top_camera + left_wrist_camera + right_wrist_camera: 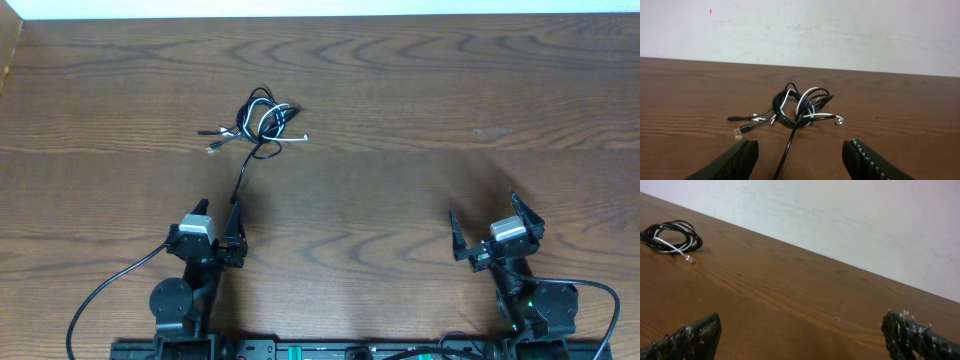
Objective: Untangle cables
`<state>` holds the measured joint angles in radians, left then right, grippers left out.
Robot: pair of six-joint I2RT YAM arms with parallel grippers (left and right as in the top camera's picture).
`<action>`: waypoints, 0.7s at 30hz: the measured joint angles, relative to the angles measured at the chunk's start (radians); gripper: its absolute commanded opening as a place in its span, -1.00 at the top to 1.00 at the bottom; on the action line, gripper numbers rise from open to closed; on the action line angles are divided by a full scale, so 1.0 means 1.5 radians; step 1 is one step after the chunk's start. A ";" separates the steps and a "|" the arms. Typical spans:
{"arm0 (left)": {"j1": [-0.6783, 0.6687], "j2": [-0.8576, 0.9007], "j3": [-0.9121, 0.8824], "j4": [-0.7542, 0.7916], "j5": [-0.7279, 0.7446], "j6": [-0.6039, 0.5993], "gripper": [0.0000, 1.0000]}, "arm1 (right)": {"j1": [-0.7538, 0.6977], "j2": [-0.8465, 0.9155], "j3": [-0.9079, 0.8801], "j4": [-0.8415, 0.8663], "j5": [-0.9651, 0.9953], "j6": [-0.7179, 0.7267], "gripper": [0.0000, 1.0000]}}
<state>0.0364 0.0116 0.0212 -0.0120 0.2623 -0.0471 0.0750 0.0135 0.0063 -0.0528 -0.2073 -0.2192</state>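
Wide tabletop [400, 90], and your left gripper [222, 215] and right gripper [488, 222] sit at its near edge, jaws apart and empty. The cable tangle [262, 120] lies left of centre and looks light, limp and likely to drag whole. Pinch the black tail [244, 178] trailing toward your left gripper.

A: Item one, overhead light?
B: Even, diffuse; cable bundle [262, 120] casts a faint shadow hugging its loops; table [420, 90] around it evenly lit.
A: Item two, wrist views?
B: Wall [850, 30] behind the cable bundle bright, slightly washed; picture grainy, softest nearest the lens.
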 measured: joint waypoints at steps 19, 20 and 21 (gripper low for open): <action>-0.026 0.000 0.000 0.000 -0.002 0.000 -0.20 | 0.000 0.000 0.000 0.000 0.004 0.000 -0.99; -0.026 0.000 0.000 0.000 -0.002 0.000 -0.20 | 0.000 0.000 0.000 0.000 0.004 0.000 -0.98; -0.026 0.000 0.000 0.000 -0.002 0.000 -0.20 | 0.000 0.000 0.000 0.000 0.004 0.000 -0.98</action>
<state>-0.0021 0.0116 0.0212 -0.0124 0.2596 -0.0467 0.0750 0.0139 0.0063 -0.0532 -0.2012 -0.2192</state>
